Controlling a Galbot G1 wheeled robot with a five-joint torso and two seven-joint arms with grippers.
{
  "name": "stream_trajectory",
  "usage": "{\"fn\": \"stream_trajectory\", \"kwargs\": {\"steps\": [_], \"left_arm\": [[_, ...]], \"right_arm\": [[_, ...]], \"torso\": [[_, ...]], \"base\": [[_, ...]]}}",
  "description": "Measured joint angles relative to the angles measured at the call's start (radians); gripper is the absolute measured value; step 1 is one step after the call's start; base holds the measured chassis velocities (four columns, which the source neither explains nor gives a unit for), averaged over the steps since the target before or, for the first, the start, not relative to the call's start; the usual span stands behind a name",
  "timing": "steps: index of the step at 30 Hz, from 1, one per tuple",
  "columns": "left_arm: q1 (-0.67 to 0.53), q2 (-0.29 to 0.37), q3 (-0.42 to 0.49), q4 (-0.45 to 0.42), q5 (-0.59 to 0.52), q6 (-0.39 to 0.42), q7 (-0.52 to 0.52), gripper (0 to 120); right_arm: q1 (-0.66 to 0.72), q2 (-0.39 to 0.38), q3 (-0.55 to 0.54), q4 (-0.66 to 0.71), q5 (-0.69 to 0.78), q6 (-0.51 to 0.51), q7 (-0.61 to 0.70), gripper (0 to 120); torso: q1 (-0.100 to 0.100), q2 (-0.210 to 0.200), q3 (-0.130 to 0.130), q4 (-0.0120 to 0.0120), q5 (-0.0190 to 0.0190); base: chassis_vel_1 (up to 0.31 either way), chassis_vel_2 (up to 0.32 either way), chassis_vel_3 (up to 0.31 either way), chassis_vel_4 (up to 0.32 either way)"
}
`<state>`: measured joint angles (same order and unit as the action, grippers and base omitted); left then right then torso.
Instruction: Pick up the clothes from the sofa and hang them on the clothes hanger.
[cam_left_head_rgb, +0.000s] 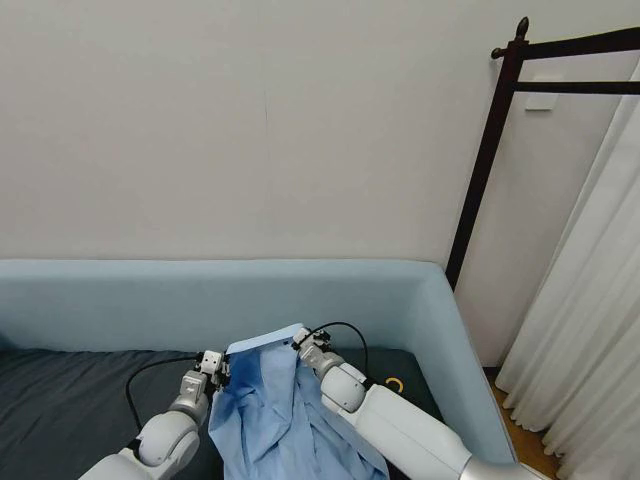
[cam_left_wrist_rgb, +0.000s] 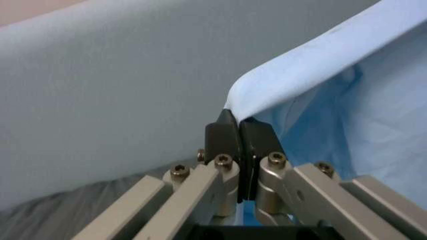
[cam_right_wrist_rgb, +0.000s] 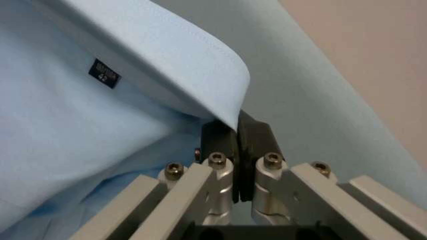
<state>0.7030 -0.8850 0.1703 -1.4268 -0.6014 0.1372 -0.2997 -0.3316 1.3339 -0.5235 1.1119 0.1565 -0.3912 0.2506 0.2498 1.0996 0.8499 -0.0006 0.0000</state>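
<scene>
Shirt (cam_left_head_rgb: 290, 415) hangs between left gripper (cam_left_head_rgb: 223, 365) and right gripper (cam_left_head_rgb: 298, 342), both clamped on its collar (cam_right_wrist_rgb: 193, 55).

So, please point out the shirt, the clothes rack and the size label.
shirt (cam_left_head_rgb: 260, 412): head view, hanging fabric.
clothes rack (cam_left_head_rgb: 488, 150): head view, dark upright post.
size label (cam_right_wrist_rgb: 105, 73): right wrist view, its middle.

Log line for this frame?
left gripper: shut on light blue shirt | right gripper: shut on collar | shirt: held above pale blue sofa | dark wooden rack: right of sofa

Open air above sofa backrest (cam_left_head_rgb: 200, 300); rack post (cam_left_head_rgb: 485, 160) rightward.
</scene>
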Motion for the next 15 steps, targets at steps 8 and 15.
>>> {"fn": "stream_trajectory", "kwargs": {"steps": [8, 15], "left_arm": [[-0.069, 0.005, 0.063, 0.074, -0.008, 0.007, -0.006, 0], [-0.082, -0.021, 0.103, 0.139, -0.005, -0.023, 0.006, 0]], "right_arm": [[-0.064, -0.049, 0.042, 0.036, 0.000, 0.043, -0.015, 14], [-0.189, -0.146, 0.143, 0.079, 0.003, 0.132, -0.064, 43]], "torso": [[0.000, 0.000, 0.000, 0.0008, 0.0002], [0.000, 0.000, 0.000, 0.0002, 0.0002]], "base": [[0.000, 0.000, 0.000, 0.000], [0.000, 0.000, 0.000, 0.000]]}}
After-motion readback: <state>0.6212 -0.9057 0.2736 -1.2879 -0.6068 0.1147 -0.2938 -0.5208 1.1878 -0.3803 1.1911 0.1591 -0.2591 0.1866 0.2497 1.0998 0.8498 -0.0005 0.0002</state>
